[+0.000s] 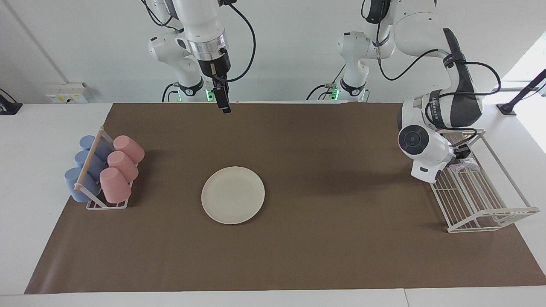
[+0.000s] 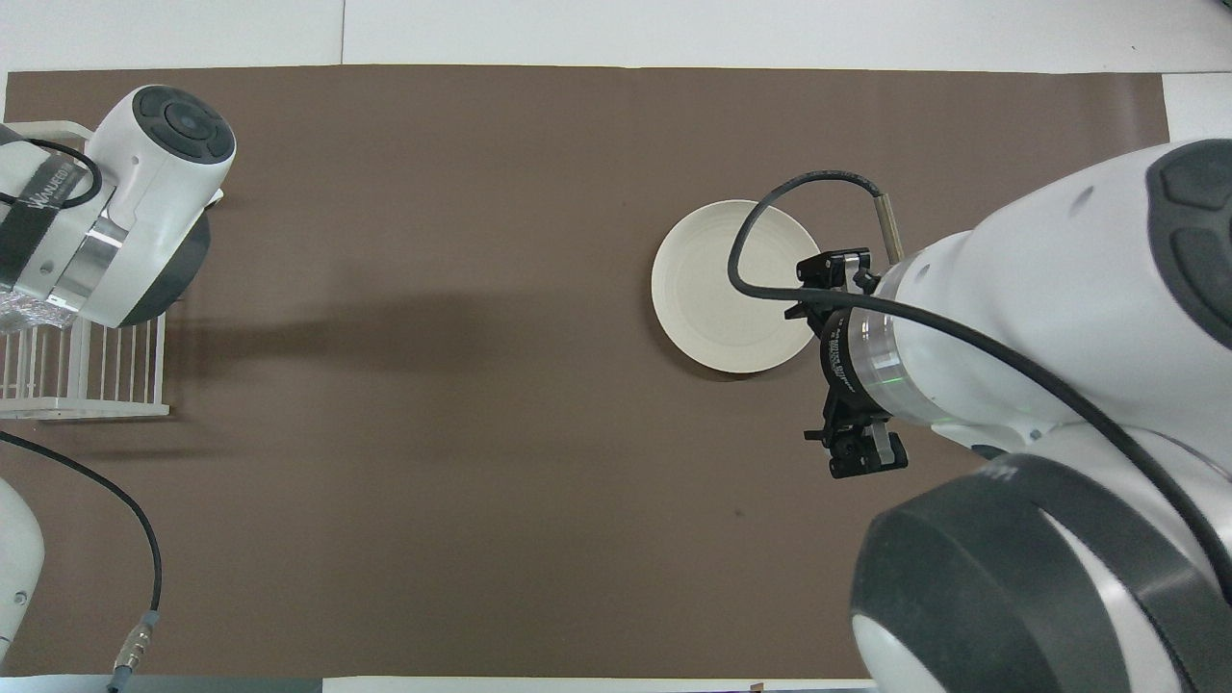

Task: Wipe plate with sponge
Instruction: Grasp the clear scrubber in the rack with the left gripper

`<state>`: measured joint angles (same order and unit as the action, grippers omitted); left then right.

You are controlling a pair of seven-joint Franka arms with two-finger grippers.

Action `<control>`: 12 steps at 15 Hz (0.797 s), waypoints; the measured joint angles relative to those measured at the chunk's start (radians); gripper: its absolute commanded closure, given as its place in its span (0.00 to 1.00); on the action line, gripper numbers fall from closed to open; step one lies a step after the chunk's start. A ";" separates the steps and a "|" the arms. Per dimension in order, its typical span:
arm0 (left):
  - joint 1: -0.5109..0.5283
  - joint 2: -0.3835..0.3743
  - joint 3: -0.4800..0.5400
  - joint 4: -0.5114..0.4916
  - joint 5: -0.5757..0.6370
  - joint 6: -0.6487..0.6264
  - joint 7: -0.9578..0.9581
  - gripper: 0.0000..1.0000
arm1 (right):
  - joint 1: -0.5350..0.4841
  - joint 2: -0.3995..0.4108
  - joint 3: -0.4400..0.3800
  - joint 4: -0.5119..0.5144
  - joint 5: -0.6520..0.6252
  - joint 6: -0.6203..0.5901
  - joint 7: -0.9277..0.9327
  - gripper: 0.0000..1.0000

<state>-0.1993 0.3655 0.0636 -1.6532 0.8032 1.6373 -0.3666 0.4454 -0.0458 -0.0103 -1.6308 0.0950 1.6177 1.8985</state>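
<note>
The cream-white plate [image 1: 233, 195] lies flat on the brown mat about midway along the table, with nothing on it. The speckled silvery sponge [image 1: 468, 164] rests in the white wire rack [image 1: 482, 204] at the left arm's end. My left gripper [image 1: 463, 152] is down in that rack right at the sponge, and its wrist hides the grip. My right gripper [image 1: 224, 107] hangs open and holds nothing, raised over the mat. Seen from overhead it is by the plate's rim [image 2: 739, 286], toward the right arm's end.
A small rack with pink and blue cups [image 1: 102, 170] lying on their sides stands at the right arm's end of the mat. In the overhead view the right arm covers those cups and part of the mat.
</note>
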 measured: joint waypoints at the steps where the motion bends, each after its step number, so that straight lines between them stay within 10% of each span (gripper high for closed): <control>1: 0.000 0.000 0.000 0.000 0.000 0.000 -0.001 1.00 | 0.005 -0.001 0.000 0.000 0.000 0.000 0.003 0.00; 12: -0.001 -0.033 0.001 0.110 -0.134 -0.067 -0.016 1.00 | 0.007 -0.001 0.000 -0.001 0.000 0.000 0.004 0.00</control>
<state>-0.1999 0.3329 0.0646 -1.5432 0.6692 1.5702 -0.3824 0.4528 -0.0470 -0.0101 -1.6320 0.0950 1.6177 1.9028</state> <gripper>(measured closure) 0.974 0.000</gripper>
